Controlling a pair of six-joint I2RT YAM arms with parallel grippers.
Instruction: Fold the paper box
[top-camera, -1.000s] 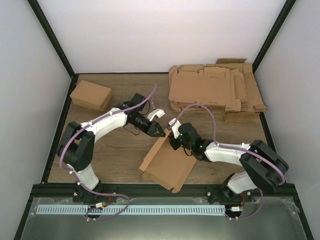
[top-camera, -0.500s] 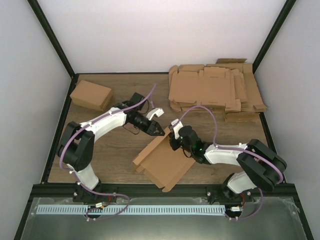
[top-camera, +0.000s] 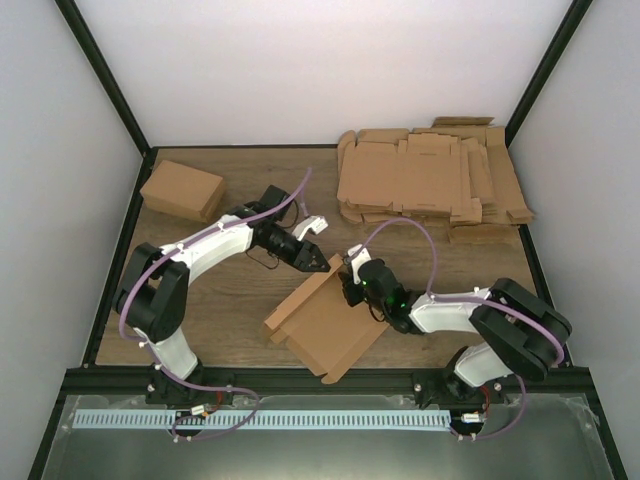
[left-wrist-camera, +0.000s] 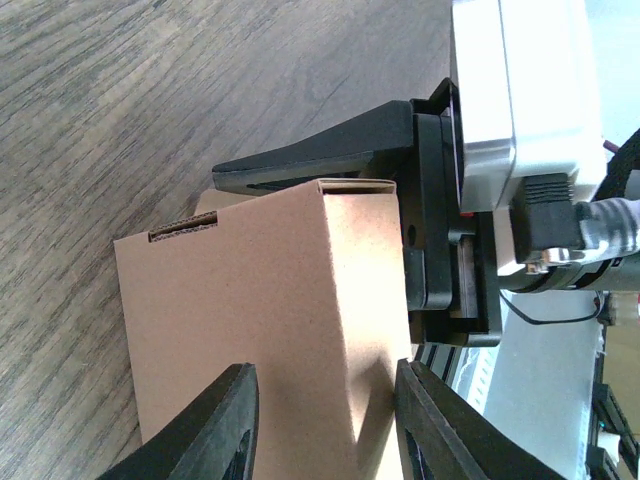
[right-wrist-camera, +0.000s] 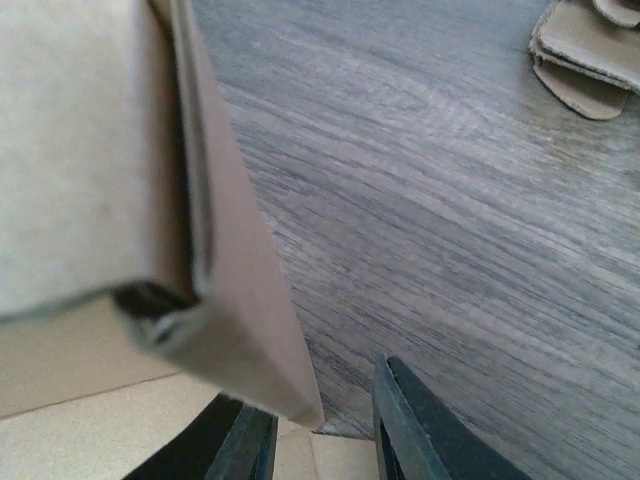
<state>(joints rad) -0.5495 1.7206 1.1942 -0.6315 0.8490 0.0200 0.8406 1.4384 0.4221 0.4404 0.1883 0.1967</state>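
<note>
We see left jaws astride paper box (left-wrist-camera: 250, 300) wall, grip unclear; right jaws released, its edge between them.

Partly folded paper box (top-camera: 325, 325) near the surface's (top-camera: 220, 310) front edge.
Plain brown cardboard, lying askew, one long wall raised along its left side.

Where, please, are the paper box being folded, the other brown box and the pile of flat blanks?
paper box (top-camera: 330, 337): top view, its large flat panel.
other brown box (top-camera: 182, 190): top view, its top face.
pile of flat blanks (top-camera: 415, 175): top view, the topmost sheet.
</note>
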